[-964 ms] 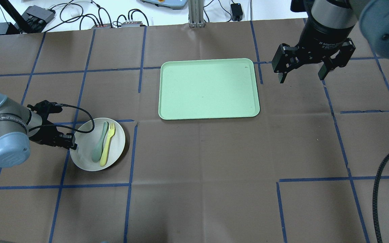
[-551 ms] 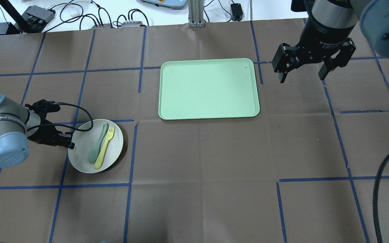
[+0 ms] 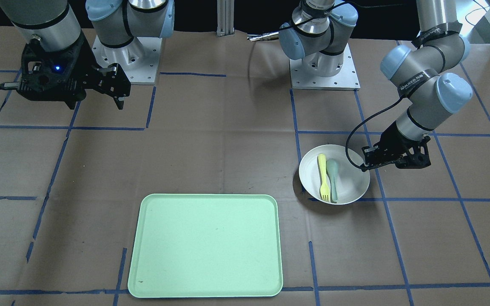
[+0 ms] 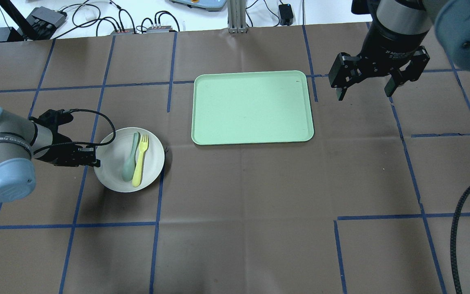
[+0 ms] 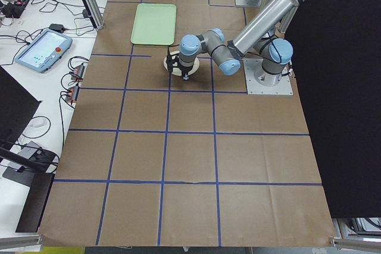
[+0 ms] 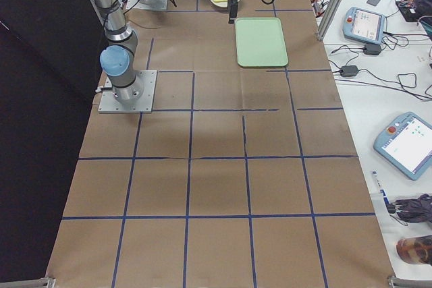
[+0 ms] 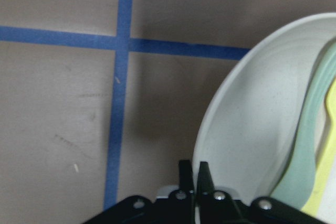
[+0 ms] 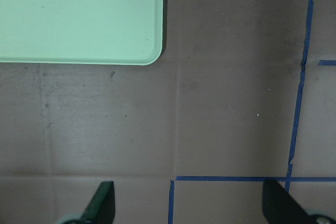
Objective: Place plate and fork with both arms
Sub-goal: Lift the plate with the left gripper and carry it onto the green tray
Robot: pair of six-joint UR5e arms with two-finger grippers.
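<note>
On the left of the bench (image 4: 259, 204), the left pincer (image 4: 97, 163) is clamped on the rim of the one plate (image 4: 153, 160), which holds one fork (image 4: 140, 163) and one spoon (image 4: 129, 163). Right pincer (image 4: 364, 94) hangs spread apart, empty, beside the one tray (image 4: 253, 107). Transport seems the step in hand; next, carry the plate level to the tray.

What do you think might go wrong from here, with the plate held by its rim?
The left tool pinches the plate only at its rim, so it could tilt or slip. The fork and spoon lie loose on it and might slide off.
</note>
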